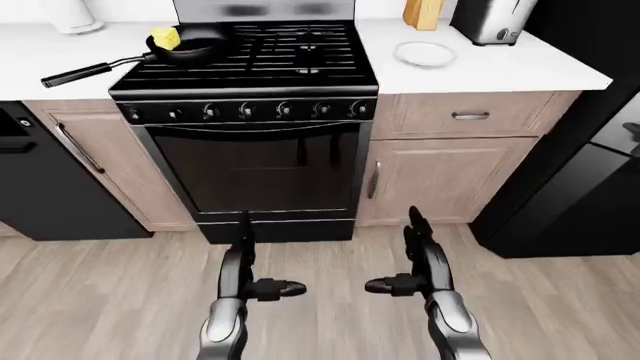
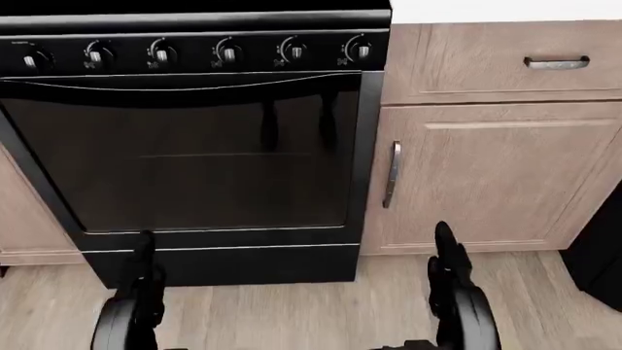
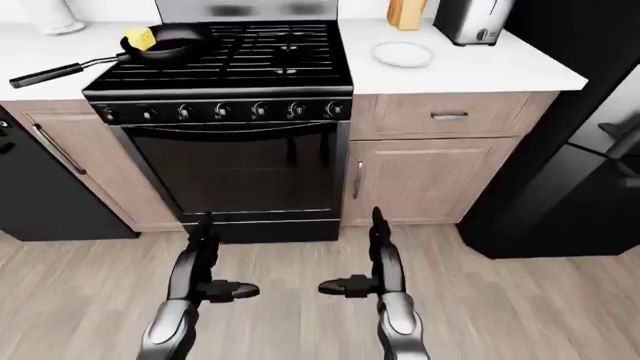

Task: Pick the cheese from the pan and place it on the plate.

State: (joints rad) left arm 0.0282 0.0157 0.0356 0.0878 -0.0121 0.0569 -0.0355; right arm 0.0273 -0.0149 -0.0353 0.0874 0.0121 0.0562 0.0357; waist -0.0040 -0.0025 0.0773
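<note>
Cheese (image 1: 165,37) in pan (image 1: 190,46), seemingly well apart from left robot hand (image 1: 255,281)

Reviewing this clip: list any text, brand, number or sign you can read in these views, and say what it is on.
None can be read.
Stove knobs: faint marks around the dials, too small to read.
Toaster: no legible brand.
Plate, pan, cheese: no markings visible.
Cabinet drawer and oven door: plain, no labels.
</note>
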